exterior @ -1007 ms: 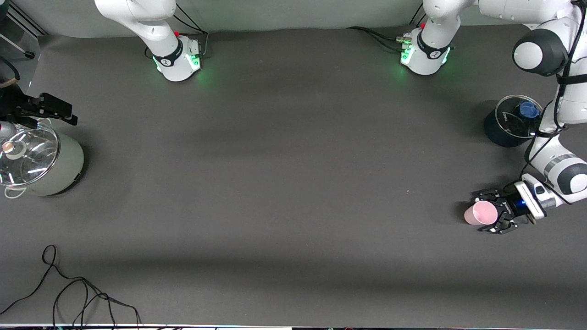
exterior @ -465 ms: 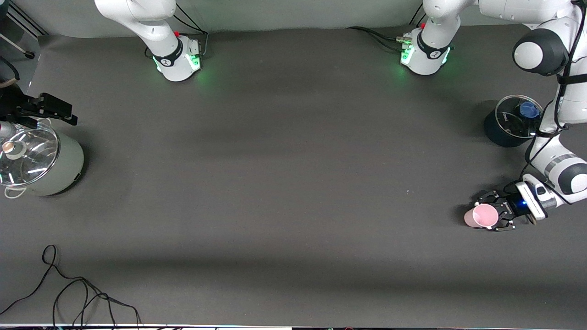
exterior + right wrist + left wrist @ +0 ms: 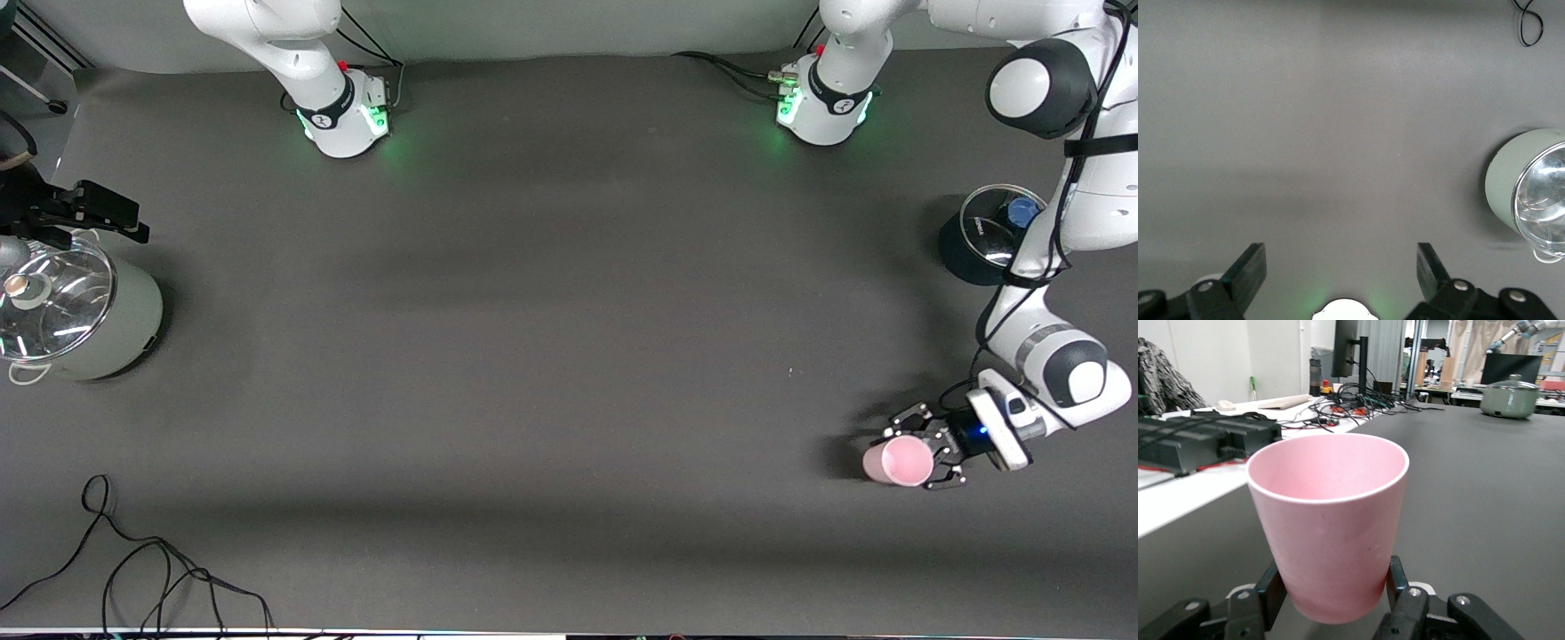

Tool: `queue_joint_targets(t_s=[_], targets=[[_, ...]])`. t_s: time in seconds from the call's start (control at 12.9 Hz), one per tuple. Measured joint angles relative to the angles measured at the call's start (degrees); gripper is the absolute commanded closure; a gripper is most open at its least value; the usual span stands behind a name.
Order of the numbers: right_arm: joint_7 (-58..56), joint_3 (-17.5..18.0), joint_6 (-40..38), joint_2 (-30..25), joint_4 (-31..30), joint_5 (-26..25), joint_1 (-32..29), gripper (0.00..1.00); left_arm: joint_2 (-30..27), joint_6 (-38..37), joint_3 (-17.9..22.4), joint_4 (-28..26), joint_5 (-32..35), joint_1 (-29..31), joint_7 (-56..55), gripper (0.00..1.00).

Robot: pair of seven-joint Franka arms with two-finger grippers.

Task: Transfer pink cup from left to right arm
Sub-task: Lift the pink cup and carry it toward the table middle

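The pink cup [image 3: 898, 461] sits upright in my left pincer [image 3: 925, 458], pinched low on its wall, mouth clear, over the bench [image 3: 569, 356] toward the left arm's end. My right pincer [image 3: 1338, 267] hangs spread wide over the bench near the grey-green lidded pot [image 3: 80, 311], waiting. I'd carry the cup level toward mid-bench, keep my grip low so the upper wall stays free, and bring the right fingers around it above mine before letting go.

Lidded grey-green pot [image 3: 84, 316], dark glass-lidded pot [image 3: 982, 238], black cable [image 3: 133, 569] on grey table [image 3: 551, 311].
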Motion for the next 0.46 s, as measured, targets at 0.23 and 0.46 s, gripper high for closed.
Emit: queue_joint_targets(t_s=[0.23, 0.46], targets=[[0.00, -0.05, 0.00, 0.00, 0.02, 0.00, -0.01, 0.00, -3.24, 9.54, -6.87, -2.66, -0.10, -0.04, -3.30, 0.63], [0.00, -0.06, 0.00, 0.00, 0.11, 0.00, -0.01, 0.00, -5.36, 25.71, -20.48, -8.95, -1.26, 2.22, -3.72, 0.64]])
